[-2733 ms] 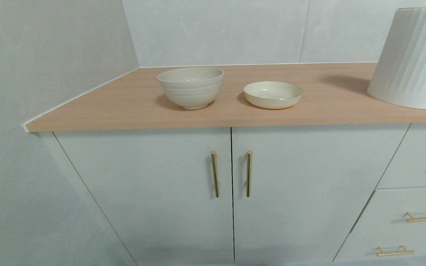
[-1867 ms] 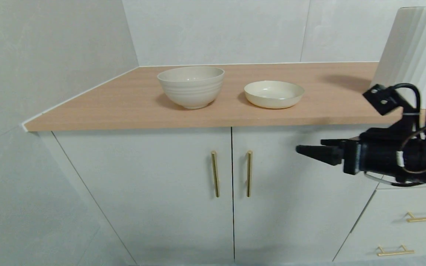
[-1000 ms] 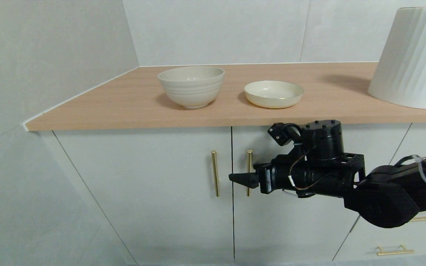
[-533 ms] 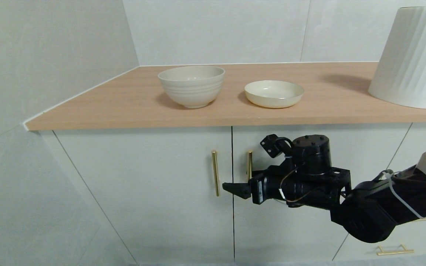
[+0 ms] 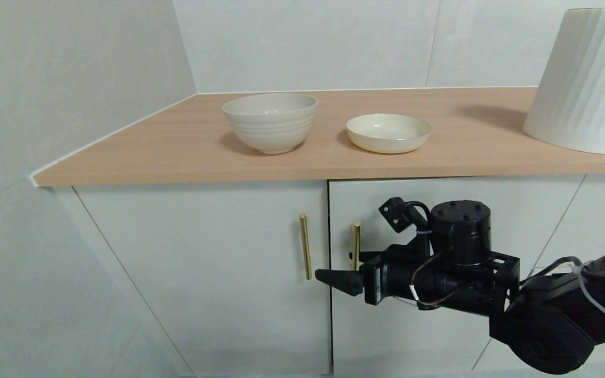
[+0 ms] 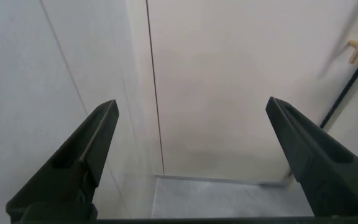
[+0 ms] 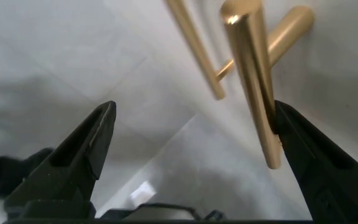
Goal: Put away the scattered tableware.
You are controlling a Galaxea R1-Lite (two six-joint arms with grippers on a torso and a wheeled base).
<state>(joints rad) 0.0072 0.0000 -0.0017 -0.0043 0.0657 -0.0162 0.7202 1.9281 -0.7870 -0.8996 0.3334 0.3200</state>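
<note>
Bowl point(image 5: 270, 122): beige, faint horizontal bands round the wall. Dish point(image 5: 388, 133): cream, plain (paler than the bowl). Countertop point(image 5: 176, 152): light brown wood grain. Cabinet doors point(image 5: 202, 273): off-white, plain. Door handles point(image 5: 305, 253): brass-gold. Ribbed container point(image 5: 586, 79): white, vertical flutes. Right gripper point(image 5: 336, 265): black.

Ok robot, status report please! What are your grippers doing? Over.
Left gripper open, holding nothing. Right gripper open, straddling the right door handle. Bowl and shallow dish sit on the countertop, untouched. Over.
</note>
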